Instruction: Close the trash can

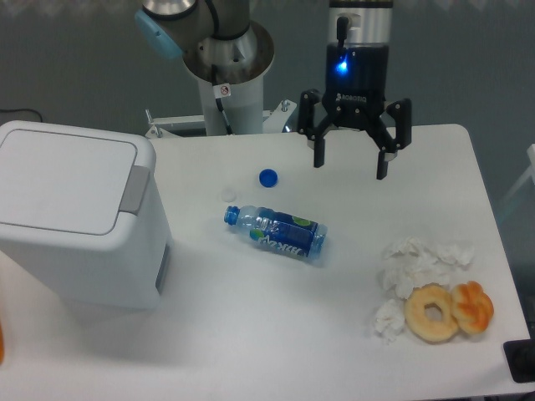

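The trash can [71, 221] is a large white boxy bin at the left of the table. Its flat lid lies down flush on top, with a grey push tab [135, 190] at the right edge. My gripper [350, 164] hangs open above the back middle of the table, far to the right of the bin. Nothing sits between its black fingers [318, 152], and a blue light glows on its body.
A blue-labelled plastic bottle [276, 232] lies on its side mid-table, with its blue cap [267, 177] loose behind it. Crumpled white tissues [418, 267], a donut [432, 312] and a pastry [473, 306] sit at the front right. The arm's base [226, 75] stands at the back.
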Controlling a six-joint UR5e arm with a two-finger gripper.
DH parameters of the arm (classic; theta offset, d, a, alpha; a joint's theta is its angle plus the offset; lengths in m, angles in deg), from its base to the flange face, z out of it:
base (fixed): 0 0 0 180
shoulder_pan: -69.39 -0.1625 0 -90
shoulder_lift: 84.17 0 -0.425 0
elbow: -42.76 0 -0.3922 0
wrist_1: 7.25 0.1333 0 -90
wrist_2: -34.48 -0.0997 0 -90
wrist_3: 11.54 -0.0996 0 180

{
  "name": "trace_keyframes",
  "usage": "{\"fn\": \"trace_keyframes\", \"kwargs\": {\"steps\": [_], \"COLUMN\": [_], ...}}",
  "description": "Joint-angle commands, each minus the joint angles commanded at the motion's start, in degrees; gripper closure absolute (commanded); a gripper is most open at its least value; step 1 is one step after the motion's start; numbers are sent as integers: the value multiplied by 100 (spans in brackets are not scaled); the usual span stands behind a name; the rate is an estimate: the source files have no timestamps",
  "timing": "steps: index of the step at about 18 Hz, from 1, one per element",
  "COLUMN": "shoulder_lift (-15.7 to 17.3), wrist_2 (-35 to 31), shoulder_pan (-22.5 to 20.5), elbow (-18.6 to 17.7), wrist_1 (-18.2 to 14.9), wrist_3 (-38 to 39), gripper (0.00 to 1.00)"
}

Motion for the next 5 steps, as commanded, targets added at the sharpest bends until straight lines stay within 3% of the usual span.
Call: {"fn": "trace_keyframes", "kwargs": {"steps": [5], "shoulder_lift": [9], "wrist_2": [-9], "shoulder_pan": [-26], "elbow": [-18], "wrist_1": [9], "wrist_3": [0], "gripper": [0]}}
